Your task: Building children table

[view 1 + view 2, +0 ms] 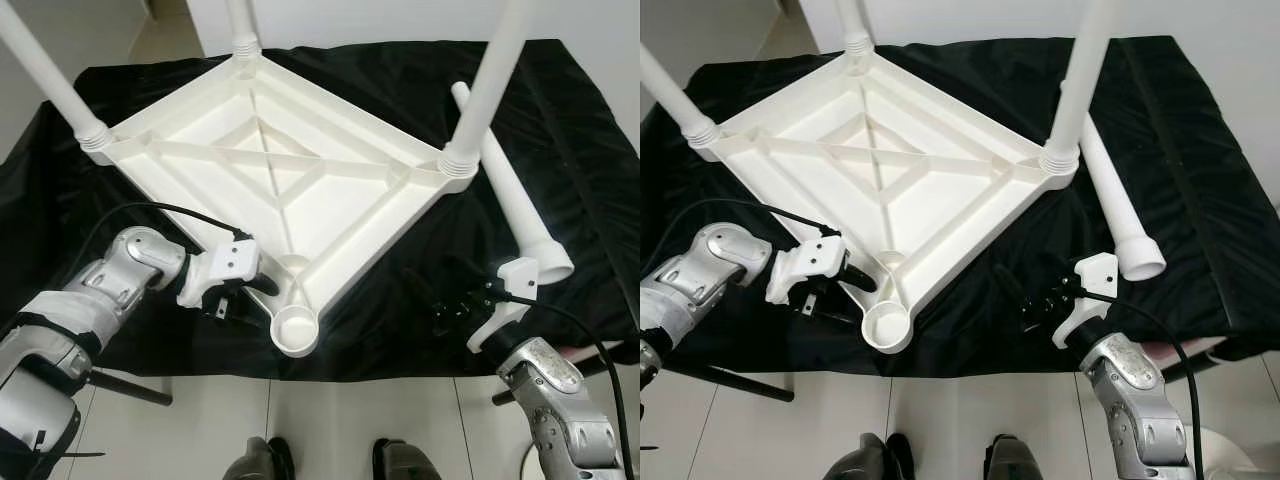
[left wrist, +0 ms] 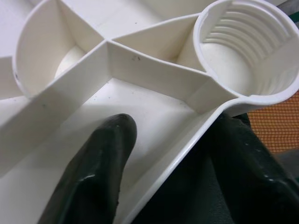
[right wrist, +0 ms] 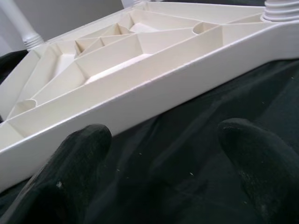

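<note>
The left gripper (image 2: 163, 154) is open astride the rim of the upturned tabletop (image 1: 270, 160), just beside its empty leg socket (image 1: 296, 330). The right gripper (image 3: 163, 172) is spread above the black cloth (image 1: 560, 120), near the loose leg (image 1: 515, 195). That leg should be grasped mid-shaft while the tabletop is held steady
</note>
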Robot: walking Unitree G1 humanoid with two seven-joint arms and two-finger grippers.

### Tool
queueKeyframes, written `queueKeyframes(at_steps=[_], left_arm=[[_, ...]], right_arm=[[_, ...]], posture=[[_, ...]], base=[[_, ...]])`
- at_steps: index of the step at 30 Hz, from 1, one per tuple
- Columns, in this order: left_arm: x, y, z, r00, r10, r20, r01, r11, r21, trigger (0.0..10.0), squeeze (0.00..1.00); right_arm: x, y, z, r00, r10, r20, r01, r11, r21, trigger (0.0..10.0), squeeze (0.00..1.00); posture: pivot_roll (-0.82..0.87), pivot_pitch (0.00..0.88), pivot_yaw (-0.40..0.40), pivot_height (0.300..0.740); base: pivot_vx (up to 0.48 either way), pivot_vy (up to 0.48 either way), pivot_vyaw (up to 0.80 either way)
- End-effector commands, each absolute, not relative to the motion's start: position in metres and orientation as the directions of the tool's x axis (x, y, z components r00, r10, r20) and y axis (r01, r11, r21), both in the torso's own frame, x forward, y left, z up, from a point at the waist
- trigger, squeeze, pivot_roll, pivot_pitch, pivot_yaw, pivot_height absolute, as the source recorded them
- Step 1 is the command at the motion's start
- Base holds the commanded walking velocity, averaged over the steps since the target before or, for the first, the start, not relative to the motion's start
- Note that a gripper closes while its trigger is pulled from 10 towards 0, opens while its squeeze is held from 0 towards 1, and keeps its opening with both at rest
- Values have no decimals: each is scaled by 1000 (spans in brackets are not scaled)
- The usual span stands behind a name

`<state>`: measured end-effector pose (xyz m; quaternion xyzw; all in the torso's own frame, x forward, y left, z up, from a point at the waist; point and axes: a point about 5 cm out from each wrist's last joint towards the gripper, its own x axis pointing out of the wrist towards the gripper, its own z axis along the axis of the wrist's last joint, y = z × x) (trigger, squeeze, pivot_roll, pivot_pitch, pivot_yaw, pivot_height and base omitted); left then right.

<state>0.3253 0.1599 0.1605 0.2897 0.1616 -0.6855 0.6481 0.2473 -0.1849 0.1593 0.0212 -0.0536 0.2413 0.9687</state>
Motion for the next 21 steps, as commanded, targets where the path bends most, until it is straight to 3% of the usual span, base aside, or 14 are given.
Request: queueKeyframes(at_steps=[1, 6, 17, 18, 19, 20, 21], left_arm=[[324, 186, 144, 100, -790, -605, 995, 73, 69, 0, 0], [325, 187, 146, 111, -799, -591, 994, 83, 73, 0, 0], [319, 189, 148, 279, -855, -437, 960, 254, 115, 0, 0], [318, 184, 148, 307, -865, -397, 952, 283, 120, 0, 0], [317, 175, 148, 334, -871, -359, 942, 306, 136, 667, 0], [314, 164, 149, 352, -883, -310, 936, 325, 138, 0, 0], [314, 164, 149, 352, -883, -310, 936, 325, 138, 0, 0]], right_arm=[[246, -180, 154, 873, 478, 94, -482, 876, 24, 10000, 0], [246, -180, 154, 873, 478, 94, -482, 876, 25, 10000, 0], [250, -178, 155, 869, 485, 100, -490, 871, 26, 10000, 0], [251, -178, 154, 869, 484, 100, -489, 872, 27, 10000, 0], [251, -177, 154, 869, 484, 100, -489, 872, 28, 10000, 0], [252, -176, 154, 869, 484, 102, -489, 872, 30, 10000, 0], [252, -176, 154, 869, 484, 102, -489, 872, 30, 10000, 0]], posture=[[-174, 225, 129, 740], [-172, 225, 128, 740], [-161, 218, 116, 740], [-158, 216, 114, 740], [-157, 216, 113, 740], [-157, 215, 113, 740], [-157, 215, 113, 740]], base=[[0, 0, 0], [0, 0, 0], [0, 0, 0], [0, 0, 0], [0, 0, 0], [0, 0, 0], [0, 0, 0]])
